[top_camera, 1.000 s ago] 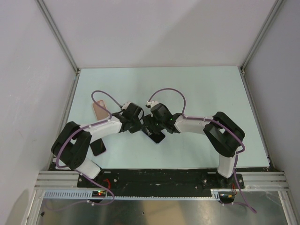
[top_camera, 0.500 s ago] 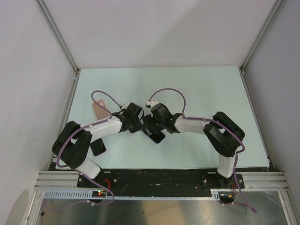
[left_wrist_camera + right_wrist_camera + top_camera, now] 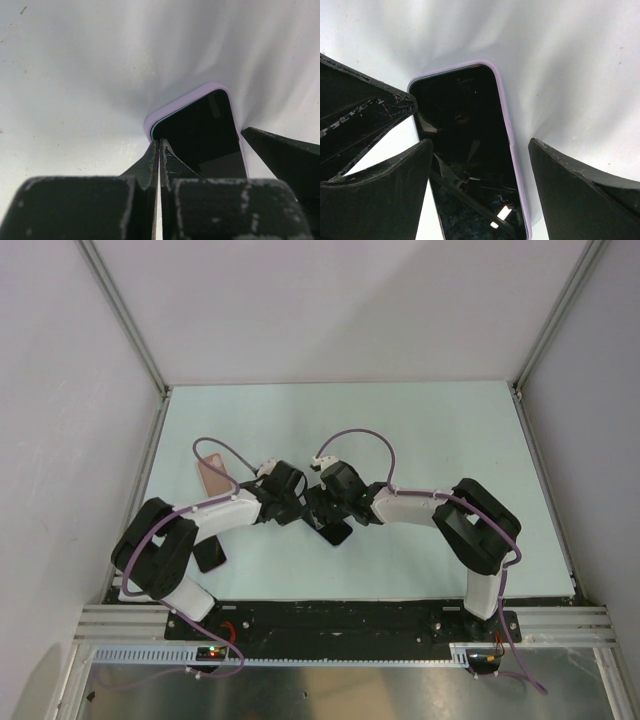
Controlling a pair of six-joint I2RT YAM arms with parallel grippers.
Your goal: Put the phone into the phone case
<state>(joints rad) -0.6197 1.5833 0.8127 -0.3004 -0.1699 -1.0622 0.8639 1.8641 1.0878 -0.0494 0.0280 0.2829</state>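
flat, glossy black phone [image 3: 465, 150] lies in a lilac case on the pale green table [image 3: 430, 430]. left gripper [image 3: 159, 145], fingers pressed together, sits at the phone's corner. right gripper [image 3: 480, 145] straddles the phone, jaws apart. thin salmon-pink phone case [image 3: 212, 476] lies well left of the phone; insertion into the lilac case under way.

You see a small dark flat thing [image 3: 210, 556] by the worktop's [image 3: 430, 430] near-left corner — partly hidden. White walls [image 3: 330, 310] enclose the pale green worktop — a metal rail [image 3: 570, 622] lines its near edge.
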